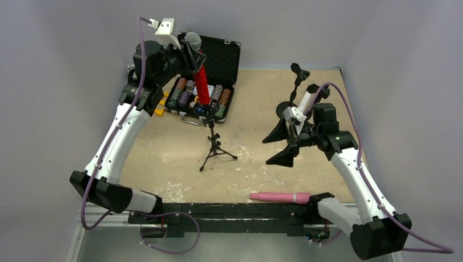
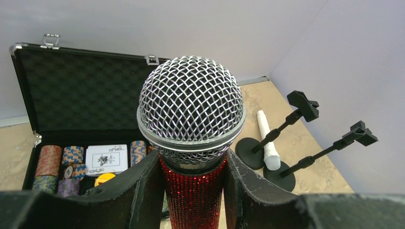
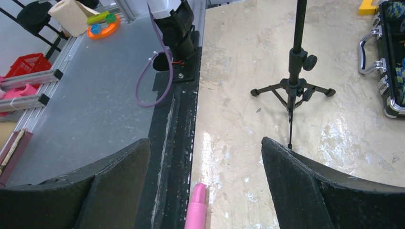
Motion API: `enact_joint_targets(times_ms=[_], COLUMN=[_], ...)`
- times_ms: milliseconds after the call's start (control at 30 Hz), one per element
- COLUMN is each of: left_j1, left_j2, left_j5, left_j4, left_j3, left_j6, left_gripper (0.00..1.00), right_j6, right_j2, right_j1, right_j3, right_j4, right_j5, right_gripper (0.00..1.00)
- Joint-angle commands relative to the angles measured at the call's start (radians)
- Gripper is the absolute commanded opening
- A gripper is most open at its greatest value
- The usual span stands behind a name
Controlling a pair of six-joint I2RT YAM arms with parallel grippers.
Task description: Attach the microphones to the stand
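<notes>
My left gripper point(image 1: 192, 53) is shut on the glittery red microphone point(image 1: 202, 84) just below its grey mesh head point(image 2: 191, 105) and holds it upright. Its lower end meets the top of the black tripod stand point(image 1: 213, 143); I cannot tell whether it is seated there. My right gripper point(image 1: 266, 152) is open and empty, and in the right wrist view point(image 3: 205, 148) it hovers over the tip of the pink microphone point(image 3: 197, 210). That microphone lies on the table at the front edge point(image 1: 278, 196). The white microphone point(image 2: 267, 140) lies between two round-base stands point(image 2: 250, 152).
An open black case point(image 1: 218, 60) with poker chips and cards stands at the back, right behind the tripod stand. The two round-base stands' clips point(image 2: 303, 105) point up at the back right. The black rail point(image 1: 229, 210) runs along the table's front edge.
</notes>
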Motion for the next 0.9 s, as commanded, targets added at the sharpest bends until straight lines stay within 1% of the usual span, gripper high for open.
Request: enact_joint_targets(times_ms=[0, 400, 867], left_j1=[0.018, 0.018, 0.019], left_j2=[-0.02, -0.06, -0.113], left_j5=[0.028, 0.055, 0.084], left_j4=[0.078, 0.104, 0.119], left_j3=[-0.025, -0.102, -0.137], left_j6=[-0.023, -0.049, -0.063], left_gripper=[0.0, 0.0, 0.0], right_j6=[-0.037, -0.061, -0.071], right_j2=[0.014, 0.034, 0.046], right_j1=[-0.001, 0.001, 0.004], right_j3=[0.007, 0.024, 0.038], right_j4=[-0.004, -0.036, -0.054], right_j5=[-0.028, -0.026, -0.03], right_gripper=[0.9, 0.89, 0.89])
